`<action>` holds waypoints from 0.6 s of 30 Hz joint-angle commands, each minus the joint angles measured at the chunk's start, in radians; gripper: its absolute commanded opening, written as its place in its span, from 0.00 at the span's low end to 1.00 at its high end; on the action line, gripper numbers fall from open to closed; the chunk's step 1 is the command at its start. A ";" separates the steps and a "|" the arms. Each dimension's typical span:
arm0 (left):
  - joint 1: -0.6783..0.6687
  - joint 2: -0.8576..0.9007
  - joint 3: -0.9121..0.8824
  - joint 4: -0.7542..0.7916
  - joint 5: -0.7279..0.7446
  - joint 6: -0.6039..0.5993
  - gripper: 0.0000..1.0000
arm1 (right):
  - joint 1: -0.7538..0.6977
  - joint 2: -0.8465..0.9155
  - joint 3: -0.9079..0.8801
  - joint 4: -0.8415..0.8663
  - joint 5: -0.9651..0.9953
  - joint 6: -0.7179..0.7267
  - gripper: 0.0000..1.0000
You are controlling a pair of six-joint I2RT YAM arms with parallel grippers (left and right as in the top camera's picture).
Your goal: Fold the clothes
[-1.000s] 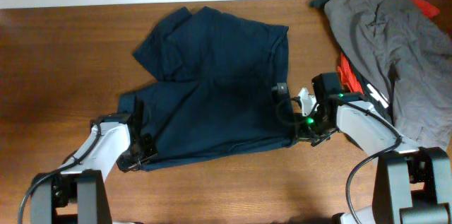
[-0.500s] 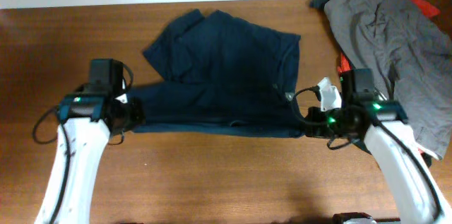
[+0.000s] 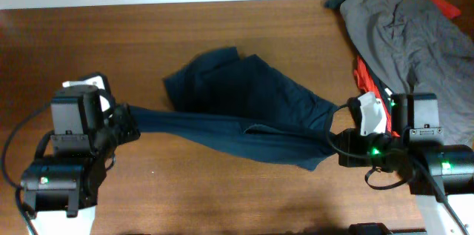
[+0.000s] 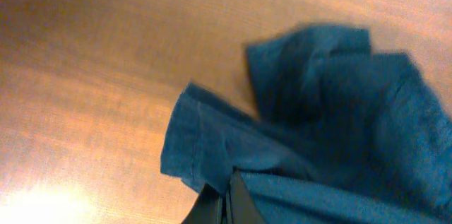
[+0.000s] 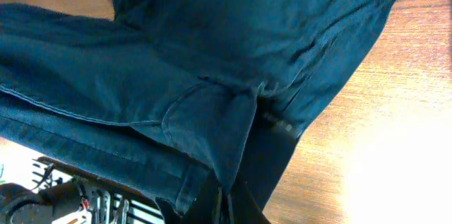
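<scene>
The clothes (image 3: 244, 105), dark navy denim-like shorts, hang stretched above the wooden table between both arms. My left gripper (image 3: 126, 120) is shut on the left edge of the clothes (image 4: 296, 132); its fingers (image 4: 236, 203) pinch the cloth at the bottom of the left wrist view. My right gripper (image 3: 337, 142) is shut on the right edge; the right wrist view shows the clothes (image 5: 198, 61) draping from its fingers (image 5: 233, 206). The far part of the shorts still sags toward the table behind the raised edge.
A grey garment (image 3: 415, 50) lies heaped at the back right corner over red-and-black garments (image 3: 370, 79). The table's back edge (image 3: 148, 4) meets a white wall. Bare wood (image 3: 222, 190) lies in front of the shorts.
Both arms have lifted their held edges off the table; the shorts, flat a second ago, now hang in a stretched band, with the far part dragged forward.
</scene>
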 commanded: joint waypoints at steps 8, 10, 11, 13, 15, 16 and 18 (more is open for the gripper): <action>0.005 0.338 0.021 0.366 0.057 0.046 0.01 | -0.015 0.239 0.019 0.099 0.185 0.023 0.04; -0.020 0.421 0.021 0.491 0.081 0.095 0.00 | -0.015 0.290 0.019 0.143 0.189 0.030 0.04; -0.048 0.487 0.021 0.594 0.081 0.102 0.01 | -0.015 0.328 0.019 0.174 0.206 0.055 0.04; -0.076 0.555 0.021 0.696 0.081 0.102 0.01 | -0.015 0.374 0.019 0.208 0.221 0.064 0.04; -0.104 0.627 0.021 0.802 0.081 0.102 0.00 | -0.016 0.434 0.019 0.249 0.232 0.069 0.04; -0.117 0.660 0.021 0.851 0.081 0.102 0.01 | -0.020 0.466 0.019 0.271 0.249 0.084 0.04; -0.139 0.719 0.021 0.940 0.081 0.102 0.00 | -0.035 0.511 0.019 0.312 0.256 0.087 0.04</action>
